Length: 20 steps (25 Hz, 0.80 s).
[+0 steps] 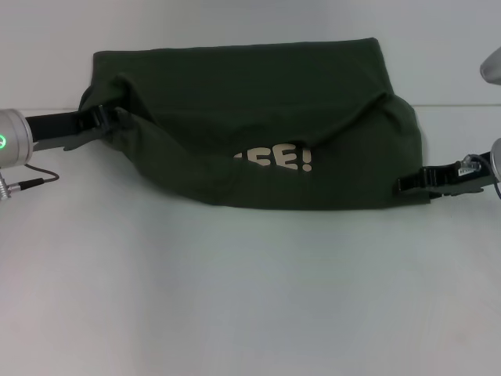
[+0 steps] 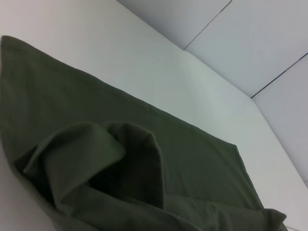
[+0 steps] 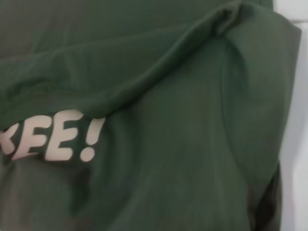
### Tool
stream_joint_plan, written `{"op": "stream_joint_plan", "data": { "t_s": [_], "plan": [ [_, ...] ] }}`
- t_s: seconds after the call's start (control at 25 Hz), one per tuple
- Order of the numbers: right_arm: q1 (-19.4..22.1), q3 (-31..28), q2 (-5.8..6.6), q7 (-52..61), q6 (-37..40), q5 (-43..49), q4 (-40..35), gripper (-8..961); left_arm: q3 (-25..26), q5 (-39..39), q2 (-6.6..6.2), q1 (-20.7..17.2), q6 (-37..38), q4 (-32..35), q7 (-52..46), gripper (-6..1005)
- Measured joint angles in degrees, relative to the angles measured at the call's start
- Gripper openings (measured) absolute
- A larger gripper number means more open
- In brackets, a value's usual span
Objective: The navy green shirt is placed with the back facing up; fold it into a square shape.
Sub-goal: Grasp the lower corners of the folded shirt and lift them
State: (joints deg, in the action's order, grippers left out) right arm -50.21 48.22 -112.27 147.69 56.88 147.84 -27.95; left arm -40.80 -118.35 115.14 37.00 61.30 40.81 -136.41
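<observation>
The navy green shirt [image 1: 258,125] lies across the table, dark olive, with a layer turned over so the pale lettering "EE!" [image 1: 286,159] shows near its front edge. My left gripper [image 1: 100,117] is at the shirt's left edge, shut on a raised fold of cloth. My right gripper [image 1: 405,185] is at the shirt's front right corner, shut on its edge. The left wrist view shows the bunched fold [image 2: 96,163] close up. The right wrist view shows the lettering [image 3: 53,137] under a draped fold of the shirt [image 3: 192,144].
The white table [image 1: 235,298] stretches in front of the shirt. A wall rises behind the table's far edge [image 1: 235,31]. A cable [image 1: 31,180] hangs by my left arm.
</observation>
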Motion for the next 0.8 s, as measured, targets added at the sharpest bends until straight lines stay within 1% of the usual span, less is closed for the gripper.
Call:
{"op": "stream_joint_plan", "data": {
  "t_s": [0.36, 0.6, 0.68, 0.8],
  "plan": [
    [-0.01, 0.64, 0.0, 0.97, -0.74, 0.5, -0.26, 680, 0.02, -0.07, 0.17, 0.15, 0.01, 0.08, 0.0, 74],
    [-0.03, 0.65, 0.06, 0.99, -1.21, 0.52, -0.27, 444, 0.02, -0.11, 0.26, 0.15, -0.04, 0.08, 0.0, 73],
    [-0.04, 0.65, 0.06, 0.95, -1.45, 0.52, -0.15, 204, 0.02, -0.08, 0.26, 0.15, -0.04, 0.08, 0.0, 73],
    [-0.06, 0.65, 0.01, 0.92, -1.83, 0.52, -0.08, 103, 0.01, -0.12, 0.26, 0.16, 0.01, 0.1, 0.0, 73]
  ]
}}
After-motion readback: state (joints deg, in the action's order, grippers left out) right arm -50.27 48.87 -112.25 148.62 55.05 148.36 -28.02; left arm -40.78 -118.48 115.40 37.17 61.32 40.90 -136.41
